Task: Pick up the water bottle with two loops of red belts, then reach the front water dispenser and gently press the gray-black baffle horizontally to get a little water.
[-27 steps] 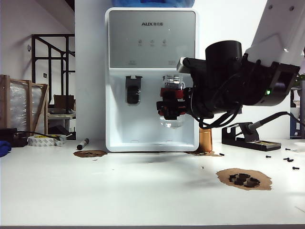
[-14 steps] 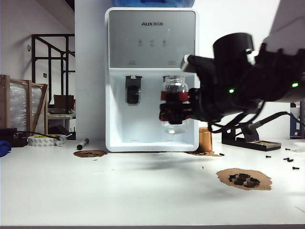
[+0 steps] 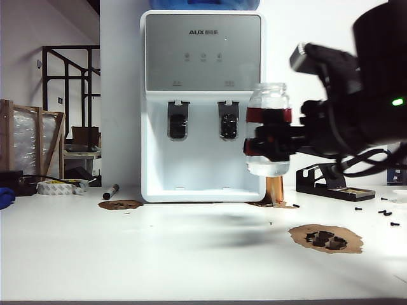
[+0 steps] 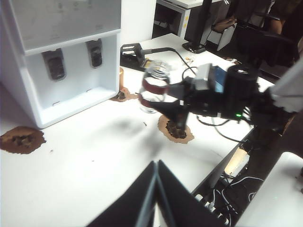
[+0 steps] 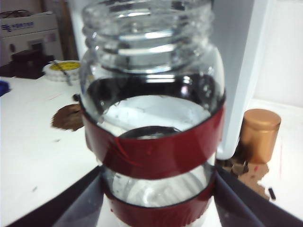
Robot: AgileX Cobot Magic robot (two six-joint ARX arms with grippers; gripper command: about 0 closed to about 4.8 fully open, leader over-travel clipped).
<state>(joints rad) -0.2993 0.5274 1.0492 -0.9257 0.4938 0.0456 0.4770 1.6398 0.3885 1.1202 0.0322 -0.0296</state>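
The clear wide-mouthed glass water bottle (image 3: 268, 130) with two dark-red bands stands upright in the air, off the table, at three o'clock of the tall white water dispenser (image 3: 202, 105); the dispenser's small gray-black baffle (image 3: 228, 121), right of two, hangs untouched, near the bottle.

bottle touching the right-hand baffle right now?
No. In the exterior view the water bottle, held by the right gripper, hangs clear of the gray-black baffle.

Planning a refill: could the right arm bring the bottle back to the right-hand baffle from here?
Probably yes: the right tool holds the water bottle upright, and nothing stands before the gray-black baffle.
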